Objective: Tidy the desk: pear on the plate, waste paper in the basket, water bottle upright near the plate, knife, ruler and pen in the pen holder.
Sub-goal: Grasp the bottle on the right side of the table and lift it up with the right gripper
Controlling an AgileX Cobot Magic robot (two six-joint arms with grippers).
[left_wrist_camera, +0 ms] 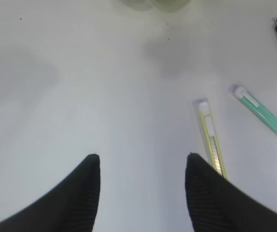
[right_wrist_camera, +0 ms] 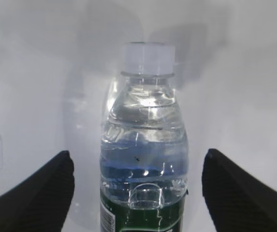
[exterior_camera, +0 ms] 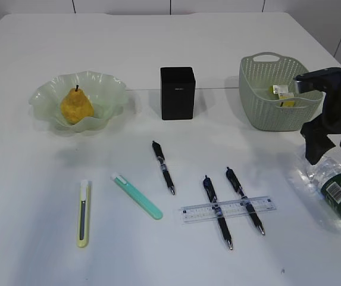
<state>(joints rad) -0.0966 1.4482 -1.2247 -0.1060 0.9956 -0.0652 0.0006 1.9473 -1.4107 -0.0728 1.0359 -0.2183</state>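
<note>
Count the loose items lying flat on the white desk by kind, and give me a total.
Black click pens: 3
Utility knives: 2, yellow-green and teal
Clear plastic ruler: 1
Clear water bottle with green label: 1
Total: 7

Overall light: you are looking at bright, even, diffuse lighting in all three views; the white table (exterior_camera: 158,42) is reading pale grey.
Shadows: soft, faint shadows are falling toward you from the pen holder (exterior_camera: 177,93), the plate (exterior_camera: 45,95) and the basket (exterior_camera: 253,101), suggesting a source overhead and behind.
Glare: highlights are glinting on the water bottle (right_wrist_camera: 145,145) near its shoulder in the right wrist view.
Focus: the left gripper's fingers (left_wrist_camera: 75,198) are appearing soft and blurred at close range; the yellow knife (left_wrist_camera: 211,142) is staying reasonably sharp.
Exposure: the right arm (exterior_camera: 337,113) is rendering as a near-black mass without detail.
</note>
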